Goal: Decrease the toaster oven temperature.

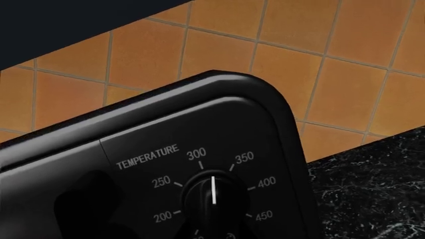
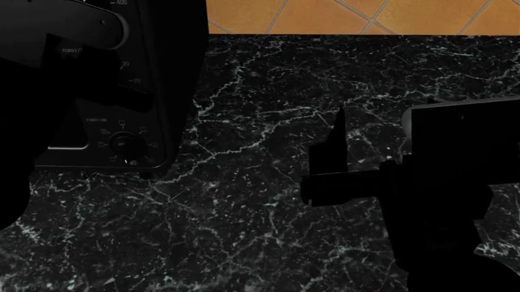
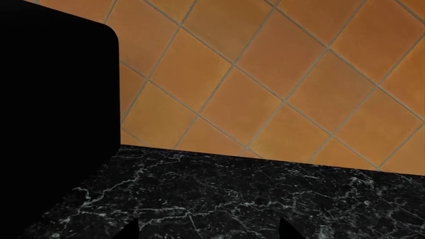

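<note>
Black marble countertop point(image 2: 243, 201) with white veining, spread across the whole near scene, running back to an orange tiled wall point(image 2: 341, 15) with pale grout lines at the far edge.

Black toaster oven point(image 2: 167, 79) standing at the far left of the countertop, against the tiled wall, control panel facing near. On that panel, per the left wrist view, the word TEMPERATURE over a scale of 200, 250, 300, 350, 400 and 450.

Right arm's dark housing filling the near right of the head view, well apart from the oven, right gripper point(image 2: 335, 159) hovering over bare marble; two dark fingertips point(image 3: 129, 230) showing apart from each other at the edge of the right wrist view, jaws spread, nothing between them.

Left arm's silhouette covering the oven's front at the far left; left gripper itself not made out in any view, so cannot tell whether wide or closed.

Temperature knob point(image 1: 214, 195) high on the panel, white pointer line aimed between 300 and 350.

Smaller function knob point(image 2: 122, 142) low on the panel, ringed by small white icons, near the oven's bottom edge.
</note>
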### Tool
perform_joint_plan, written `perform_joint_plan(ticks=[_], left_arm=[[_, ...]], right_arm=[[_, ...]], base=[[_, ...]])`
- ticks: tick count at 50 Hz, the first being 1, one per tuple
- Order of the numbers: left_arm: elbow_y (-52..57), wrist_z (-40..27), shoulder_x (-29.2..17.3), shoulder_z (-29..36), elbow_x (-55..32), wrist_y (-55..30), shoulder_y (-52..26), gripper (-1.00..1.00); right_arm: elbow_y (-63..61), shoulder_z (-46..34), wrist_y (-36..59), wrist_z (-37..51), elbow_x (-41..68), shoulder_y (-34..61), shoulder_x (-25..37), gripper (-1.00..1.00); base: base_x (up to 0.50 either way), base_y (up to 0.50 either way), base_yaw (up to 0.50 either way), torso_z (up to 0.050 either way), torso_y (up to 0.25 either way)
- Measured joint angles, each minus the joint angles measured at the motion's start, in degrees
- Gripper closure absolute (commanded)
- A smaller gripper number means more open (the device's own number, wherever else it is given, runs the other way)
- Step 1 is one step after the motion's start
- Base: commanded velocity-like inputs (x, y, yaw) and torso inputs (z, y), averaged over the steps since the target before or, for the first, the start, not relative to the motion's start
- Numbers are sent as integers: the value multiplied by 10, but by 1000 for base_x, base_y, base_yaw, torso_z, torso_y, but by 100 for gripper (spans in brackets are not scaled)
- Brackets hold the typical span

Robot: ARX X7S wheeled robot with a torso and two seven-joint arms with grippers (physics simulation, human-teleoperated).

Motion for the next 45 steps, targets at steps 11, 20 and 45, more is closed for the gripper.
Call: perform_joint_plan(ticks=[11,20,45], left_arm=[[-3,-17,28,-48,-26,-9,6,100],[-5,-33,48,-78,-41,-5,13,100],[-13,-68,88,-144,-86,33,36,100]], right_arm=[[3,0,-4,2,3,-2,1,-100],[7,0,-8,4,5,-5,2,-100],[14,-7,-13,10,9,-5,4,-100]], base=[[15,-1,-7,2,0],[16,-1,-7,2,0],[16,0,-6,2,0]])
